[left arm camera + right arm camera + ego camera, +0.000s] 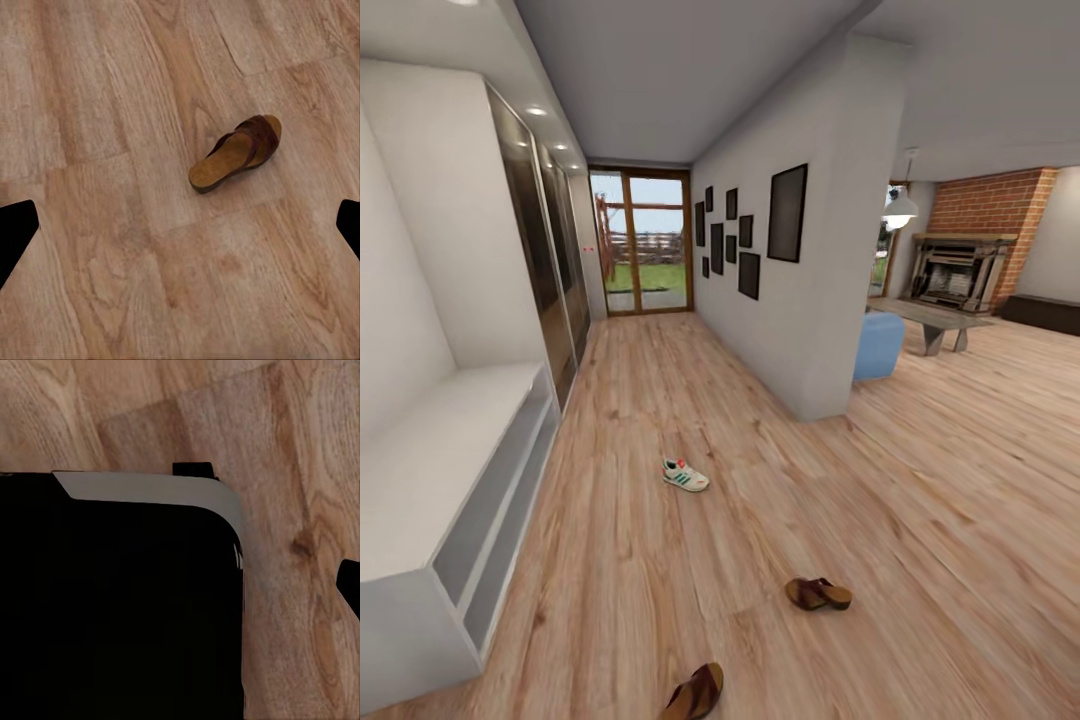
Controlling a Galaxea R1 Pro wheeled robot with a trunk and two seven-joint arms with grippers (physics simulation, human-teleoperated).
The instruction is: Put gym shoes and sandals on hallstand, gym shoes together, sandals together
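One gym shoe (685,475), white with green stripes, lies on the corridor floor (630,560) mid-corridor. The two sandals lie apart, nearer to me: one (818,594) to the right, the other (695,692) at the picture's lower edge. In the left wrist view a brown sandal (236,152) rests on its sole, some way beyond my left gripper (180,232), which is open and empty. My right gripper's one visible fingertip (350,585) sits wide out over bare planks. A pale white unit (420,480) with bench top and two open low shelves lines the left wall; I cannot tell if it is the hallstand.
Dark mirrored wardrobe doors (545,270) follow the unit along the left wall. A wall corner (825,390) juts out on the right, with a blue seat (878,345) behind it. A glass door (642,242) ends the corridor. A black body part (112,600) covers much of the right wrist view.
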